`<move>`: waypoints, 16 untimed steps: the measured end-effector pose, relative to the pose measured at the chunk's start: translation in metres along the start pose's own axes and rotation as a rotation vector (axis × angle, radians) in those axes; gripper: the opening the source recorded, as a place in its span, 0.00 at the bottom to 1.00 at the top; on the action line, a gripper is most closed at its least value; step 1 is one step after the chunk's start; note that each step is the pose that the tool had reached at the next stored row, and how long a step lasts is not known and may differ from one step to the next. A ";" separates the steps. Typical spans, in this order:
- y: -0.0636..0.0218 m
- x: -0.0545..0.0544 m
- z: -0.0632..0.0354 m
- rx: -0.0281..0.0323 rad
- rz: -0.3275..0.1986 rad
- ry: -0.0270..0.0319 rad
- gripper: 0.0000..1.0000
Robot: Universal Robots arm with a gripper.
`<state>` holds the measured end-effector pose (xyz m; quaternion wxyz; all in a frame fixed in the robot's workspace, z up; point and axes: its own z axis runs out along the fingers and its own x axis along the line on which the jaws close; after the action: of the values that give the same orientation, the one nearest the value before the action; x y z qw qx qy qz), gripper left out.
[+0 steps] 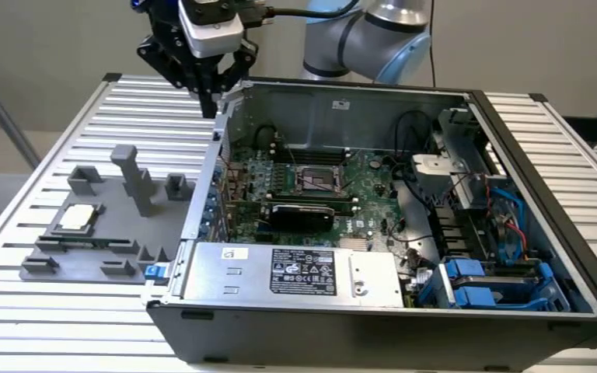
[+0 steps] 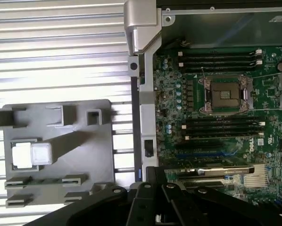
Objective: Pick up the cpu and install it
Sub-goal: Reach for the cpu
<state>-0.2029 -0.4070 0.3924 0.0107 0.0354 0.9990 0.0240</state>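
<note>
— Where's the arm (image 1: pixel 376 35) rn?
— Up high at the back. Silver joints w/ blue caps, bunched together, reaching over toward the exterior view's left.
— And the pincer (image 1: pixel 212 102)?
— Hangs off the wrist, pointing straight down.
— Shape?
— Black linkages (image 2: pixel 131 205) splay out near the wrist, then taper in to a point.
— Fingers (image 1: pixel 215 93)?
— Pressed together, tips meeting. Closed, afaict.
— Anything else on the wrist?
— Pale grey camera block (image 1: pixel 211 27) bolted just above the pincer, w/ a black cable (image 1: pixel 288 12) running back toward the arm.
</note>
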 end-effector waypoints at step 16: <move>-0.0117 0.072 0.0024 0.0031 0.000 -0.0003 0.11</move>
<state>-0.2753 -0.4135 0.3881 0.0107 0.0354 0.9991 0.0225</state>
